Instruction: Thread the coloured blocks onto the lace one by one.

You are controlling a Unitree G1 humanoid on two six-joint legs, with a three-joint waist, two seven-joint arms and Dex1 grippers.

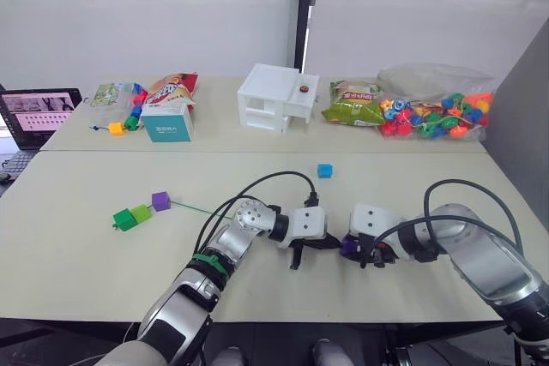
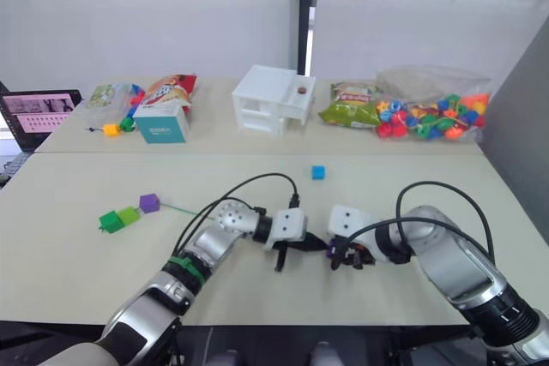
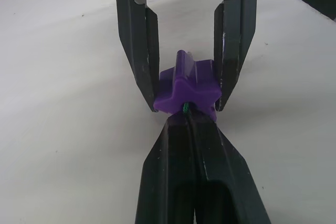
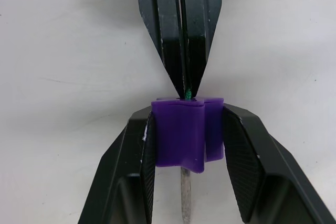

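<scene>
At the near edge of the table (image 1: 77, 237), we are finding the two grippers meeting tip to tip: the right gripper (image 4: 186, 129) is clamping a purple star-shaped bead (image 4: 181, 132) between its two fingers, and the left gripper (image 3: 185, 121) is pinching its fingers together on the green lace (image 4: 187, 96) right at the bead's face. In the right wrist view we are seeing the lace's stiff pale tip (image 4: 186, 192) sticking out of the bead's far side, so the bead is sitting on the lace. Farther out on the robot's left, we are listing a dark green cube (image 1: 124, 219), a light green cube (image 1: 141, 213) touching it, and a purple cube (image 1: 160, 201) just beside those, with the thin green cord running from them toward the grippers. Beyond the grippers, the blue cube (image 1: 324, 171) is lying alone, well apart from the rest. At the far side we are noting a white box (image 1: 276, 98), a teal carton (image 1: 166, 122), snack packets (image 1: 353, 102), a clear bag of rounded beads (image 1: 436, 114) and a laptop (image 1: 39, 116).
</scene>
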